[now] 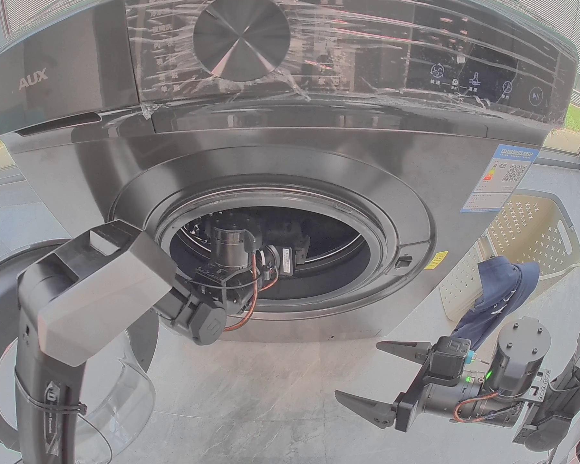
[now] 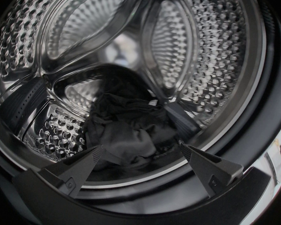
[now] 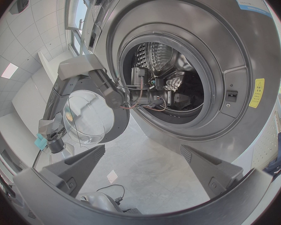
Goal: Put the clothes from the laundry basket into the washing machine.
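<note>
On pale grey floor, washing machine, laundry basket, window behind

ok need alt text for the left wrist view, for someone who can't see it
Dark crumpled clothing lies heaped inside the washing machine's shiny perforated drum. The left gripper is at the drum's mouth, open and empty, pointing in towards the clothing.

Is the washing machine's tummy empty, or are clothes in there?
Not empty. A dark crumpled garment lies at the bottom of the drum, just past the open left tool.
</note>
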